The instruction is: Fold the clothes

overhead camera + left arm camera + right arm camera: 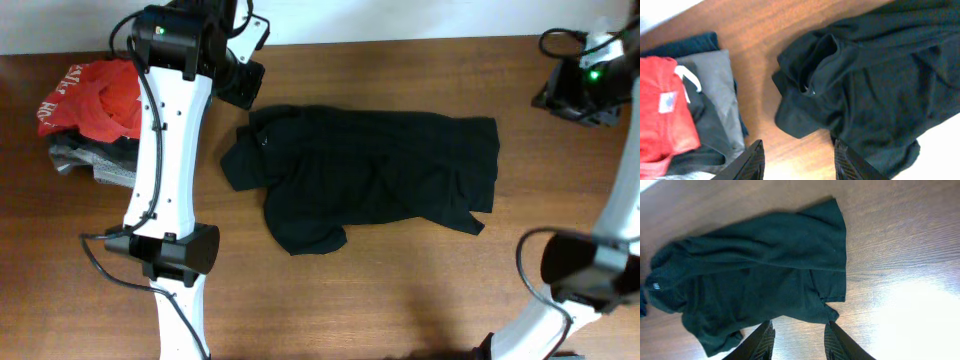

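Observation:
The black shirt (pixel 370 175) lies crumpled and partly doubled over in the middle of the wooden table, collar to the left with a small white tag (pixel 811 91). It also shows in the left wrist view (pixel 880 85) and the right wrist view (pixel 755 275). My left gripper (pixel 797 162) is open and empty, held above the table near the shirt's collar end; in the overhead view it sits at the back left (pixel 240 85). My right gripper (pixel 799 340) is open and empty, above the table off the shirt's hem side, at the far right (pixel 590 75).
A pile of folded garments stands at the table's left edge: a red garment (pixel 95 100) on top of grey and dark ones (pixel 90 160); the pile also shows in the left wrist view (pixel 670 115). The left arm's white link (pixel 165 190) crosses between pile and shirt.

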Available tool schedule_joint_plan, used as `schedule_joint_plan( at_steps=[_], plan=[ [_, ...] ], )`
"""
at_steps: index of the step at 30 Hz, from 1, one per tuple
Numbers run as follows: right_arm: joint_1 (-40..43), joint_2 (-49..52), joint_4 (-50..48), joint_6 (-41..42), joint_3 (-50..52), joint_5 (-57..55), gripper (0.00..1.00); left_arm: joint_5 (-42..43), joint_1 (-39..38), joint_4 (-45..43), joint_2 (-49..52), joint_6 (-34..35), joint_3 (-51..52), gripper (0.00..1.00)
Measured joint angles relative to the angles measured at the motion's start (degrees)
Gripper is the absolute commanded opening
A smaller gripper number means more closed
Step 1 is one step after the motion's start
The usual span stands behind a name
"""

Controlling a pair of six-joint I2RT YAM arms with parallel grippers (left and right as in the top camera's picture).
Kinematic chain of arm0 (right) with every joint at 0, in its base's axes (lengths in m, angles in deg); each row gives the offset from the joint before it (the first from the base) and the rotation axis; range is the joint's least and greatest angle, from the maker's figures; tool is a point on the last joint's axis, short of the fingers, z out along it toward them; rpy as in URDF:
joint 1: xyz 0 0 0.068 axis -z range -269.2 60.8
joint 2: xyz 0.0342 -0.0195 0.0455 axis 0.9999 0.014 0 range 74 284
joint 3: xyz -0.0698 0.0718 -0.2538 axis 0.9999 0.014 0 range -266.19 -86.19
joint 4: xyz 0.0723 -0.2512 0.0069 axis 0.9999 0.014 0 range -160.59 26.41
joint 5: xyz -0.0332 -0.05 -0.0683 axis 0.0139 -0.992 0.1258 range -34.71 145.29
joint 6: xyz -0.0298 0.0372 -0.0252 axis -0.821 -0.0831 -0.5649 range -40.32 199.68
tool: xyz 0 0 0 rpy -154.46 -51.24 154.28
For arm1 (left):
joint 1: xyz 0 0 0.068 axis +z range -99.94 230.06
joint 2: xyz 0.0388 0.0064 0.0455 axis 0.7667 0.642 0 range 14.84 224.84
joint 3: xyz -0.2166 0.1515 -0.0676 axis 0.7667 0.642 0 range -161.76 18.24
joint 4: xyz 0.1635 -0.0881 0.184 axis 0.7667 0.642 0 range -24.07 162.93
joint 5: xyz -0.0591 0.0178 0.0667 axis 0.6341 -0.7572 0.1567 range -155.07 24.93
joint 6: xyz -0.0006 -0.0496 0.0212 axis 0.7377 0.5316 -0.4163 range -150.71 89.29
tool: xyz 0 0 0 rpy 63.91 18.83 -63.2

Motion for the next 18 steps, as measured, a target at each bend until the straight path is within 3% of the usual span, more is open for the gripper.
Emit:
schedule_joint_plan(
  at_steps=[5,11,18],
  plan=[
    [-0.61,-7.8,-0.02,1.09,0.33,-0.11,0.51,2.82,-0.02,0.02,-1.2,2.89,0.17,0.45],
    [-3.85,-22.86,-0.04,4.07,6.38,-4.09,0.52,4.07,-0.79,-0.07,-9.14,4.87,1.92,0.45],
    [-3.98,-37.68,0.0,7.17,23.82,-7.41,0.52,4.68,-4.92,0.15,-22.8,5.79,17.53,0.46]
  ],
)
